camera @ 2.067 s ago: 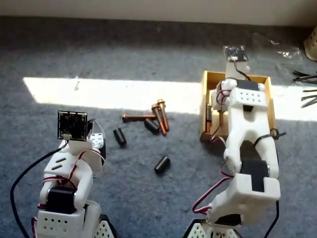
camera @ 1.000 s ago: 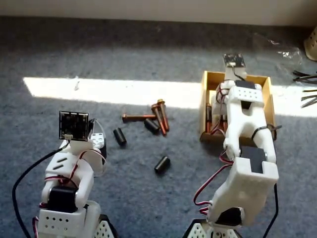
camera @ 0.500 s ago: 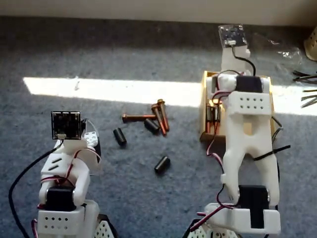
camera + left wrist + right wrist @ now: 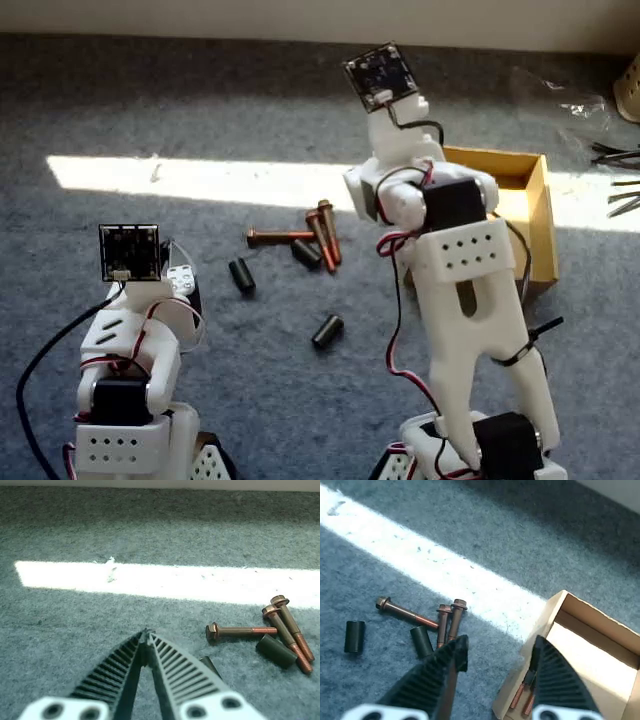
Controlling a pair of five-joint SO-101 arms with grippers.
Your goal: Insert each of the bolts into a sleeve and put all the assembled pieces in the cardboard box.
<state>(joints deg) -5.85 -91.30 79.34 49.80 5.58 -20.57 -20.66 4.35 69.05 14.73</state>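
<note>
Three copper bolts (image 4: 322, 237) lie together on the grey carpet; the right wrist view has them as one apart (image 4: 405, 611) and two side by side (image 4: 449, 622). Black sleeves lie near them (image 4: 306, 252), further left (image 4: 241, 275) and closer to the arms (image 4: 327, 331). The cardboard box (image 4: 541, 212) holds assembled pieces (image 4: 525, 696) along its left wall. My right gripper (image 4: 500, 652) hangs open and empty above the carpet between the bolts and the box (image 4: 600, 620). My left gripper (image 4: 145, 633) is shut on nothing, low over the carpet, left of the bolts (image 4: 240, 630) and a sleeve (image 4: 275, 651).
A bright strip of sunlight (image 4: 200, 185) crosses the carpet behind the bolts. Black cables (image 4: 615, 190) and clear plastic (image 4: 560, 95) lie at the far right beyond the box. The left arm's base (image 4: 120, 440) stands at the near left.
The right arm has risen out of the box and swung left, so its gripper now hangs over the carpet near the bolts. The left arm has drawn slightly left.
</note>
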